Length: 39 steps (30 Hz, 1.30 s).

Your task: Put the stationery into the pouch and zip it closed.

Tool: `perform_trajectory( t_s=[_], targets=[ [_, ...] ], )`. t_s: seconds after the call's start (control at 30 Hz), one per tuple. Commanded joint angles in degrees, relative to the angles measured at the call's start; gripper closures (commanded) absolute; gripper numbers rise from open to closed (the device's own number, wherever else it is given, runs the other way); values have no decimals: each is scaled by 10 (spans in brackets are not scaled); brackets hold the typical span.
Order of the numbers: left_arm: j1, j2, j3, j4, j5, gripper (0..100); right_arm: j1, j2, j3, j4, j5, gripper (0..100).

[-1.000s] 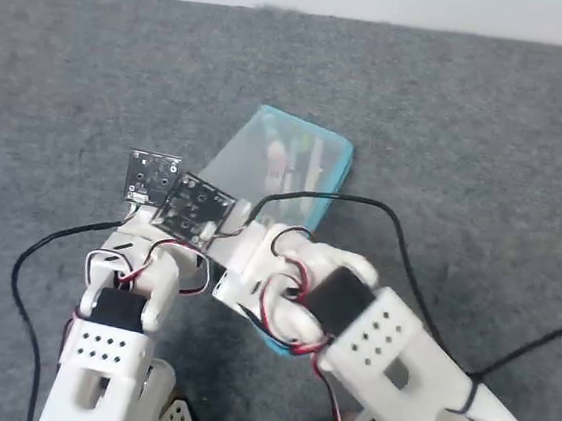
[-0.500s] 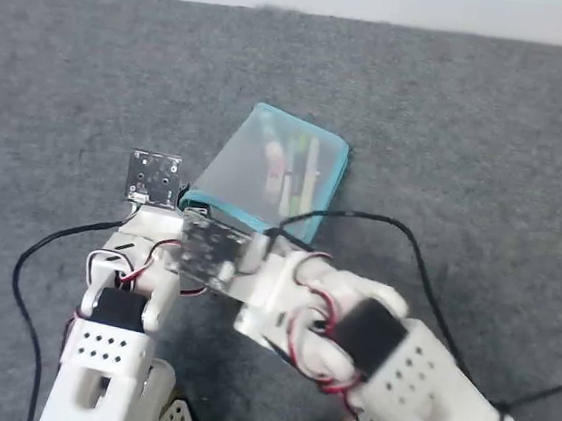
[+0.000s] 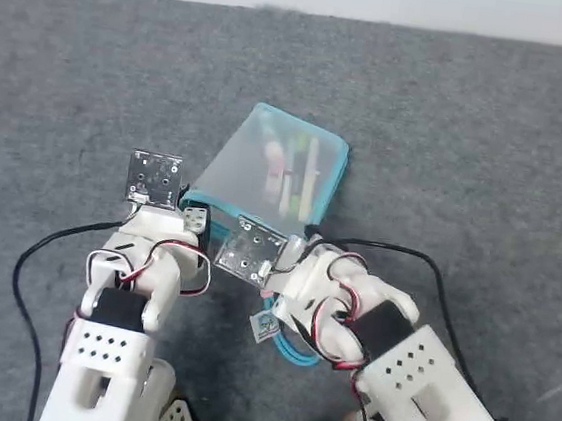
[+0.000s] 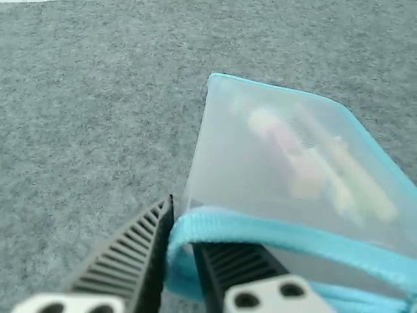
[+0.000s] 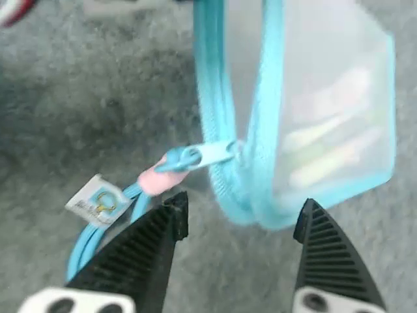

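A translucent pouch with a teal zip edge lies mid-table, pink, green and yellow stationery showing through its wall. My left gripper is shut on the near corner of the pouch's teal zip edge; in the high view the left gripper sits at the pouch's front left corner. My right gripper is open just in front of the pouch, its jaws either side of the zip end. The zip slider sits there, trailing a pink bead, blue cord and paper tag.
Grey carpet-like cloth covers the whole table. The tag and blue cord lie on the cloth under the right arm. A black cable loops at the left of the left arm.
The right arm has moved to the right and lower, at the front edge of the pouch. The zip pull with cord and tag now trails out. The left arm has held still.
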Motion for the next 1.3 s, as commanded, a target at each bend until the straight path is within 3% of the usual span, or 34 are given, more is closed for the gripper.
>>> perform_trajectory(
  t_s=[0.0,0.2,0.4,0.73,1.03,1.27],
  targets=[
    [-4,5,-7,-24,-9,990,7,45,-4,-75,21,738],
    [-4,5,-12,-21,-9,990,7,109,-4,-170,21,760],
    [3,5,-11,-20,-9,989,64,134,-9,-223,17,998],
    [55,-1,-14,-16,-38,987,159,256,-171,-152,-48,993],
    [55,-5,-90,92,-40,896,214,386,-247,-153,-89,993],
    [55,-175,-77,173,-47,891,214,387,-250,-154,-100,993]
  ],
)
